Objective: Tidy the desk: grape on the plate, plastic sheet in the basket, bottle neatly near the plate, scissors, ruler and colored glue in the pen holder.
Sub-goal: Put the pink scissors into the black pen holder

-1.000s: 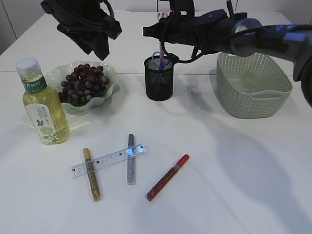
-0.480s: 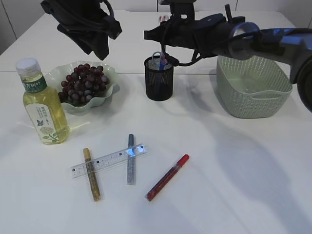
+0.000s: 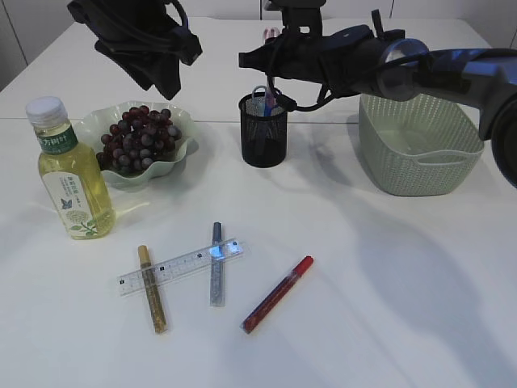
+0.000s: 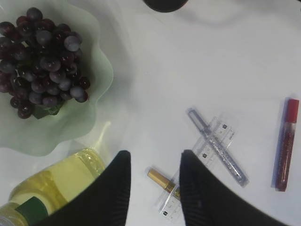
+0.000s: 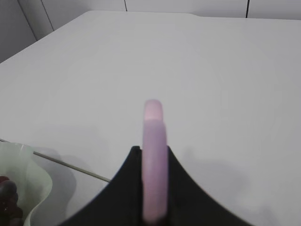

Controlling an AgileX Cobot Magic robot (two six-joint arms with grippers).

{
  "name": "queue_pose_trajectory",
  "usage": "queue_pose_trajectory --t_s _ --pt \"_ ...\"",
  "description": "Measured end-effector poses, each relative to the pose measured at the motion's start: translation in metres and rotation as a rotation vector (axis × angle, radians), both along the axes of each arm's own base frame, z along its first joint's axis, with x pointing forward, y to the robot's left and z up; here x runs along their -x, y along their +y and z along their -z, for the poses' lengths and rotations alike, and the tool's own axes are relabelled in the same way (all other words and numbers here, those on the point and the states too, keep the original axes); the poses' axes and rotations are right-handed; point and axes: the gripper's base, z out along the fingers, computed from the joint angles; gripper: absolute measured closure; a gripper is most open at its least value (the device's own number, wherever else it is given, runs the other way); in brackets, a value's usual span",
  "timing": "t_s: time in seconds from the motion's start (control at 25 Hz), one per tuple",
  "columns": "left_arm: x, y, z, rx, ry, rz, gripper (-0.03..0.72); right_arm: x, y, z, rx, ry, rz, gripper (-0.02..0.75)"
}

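The right gripper point(image 5: 153, 188), pinching the pink handle of the scissors point(image 5: 154, 155), hangs directly above the pen holder point(image 3: 263, 129) with the blades inside, the grapes point(image 3: 137, 137) sit on the plate point(image 3: 182, 153), and the ruler point(image 3: 179, 265) and three glue pens lie below the spread, empty left gripper point(image 4: 153, 183).
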Motion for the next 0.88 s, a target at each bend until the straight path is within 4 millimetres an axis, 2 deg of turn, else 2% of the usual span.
queue_pose_trajectory --t_s 0.24,0.56,0.88 --pt "0.0 0.0 0.0 0.0 0.0 0.0 0.431 0.0 0.0 0.0 -0.002 0.001 0.001 0.65" --pt "0.0 0.0 0.0 0.0 0.0 0.0 0.431 0.0004 0.0008 0.0002 -0.004 0.005 -0.009 0.515" --pt "0.0 0.0 0.0 0.0 0.0 0.0 0.432 0.0006 0.0011 0.0003 -0.005 0.006 -0.012 0.505"
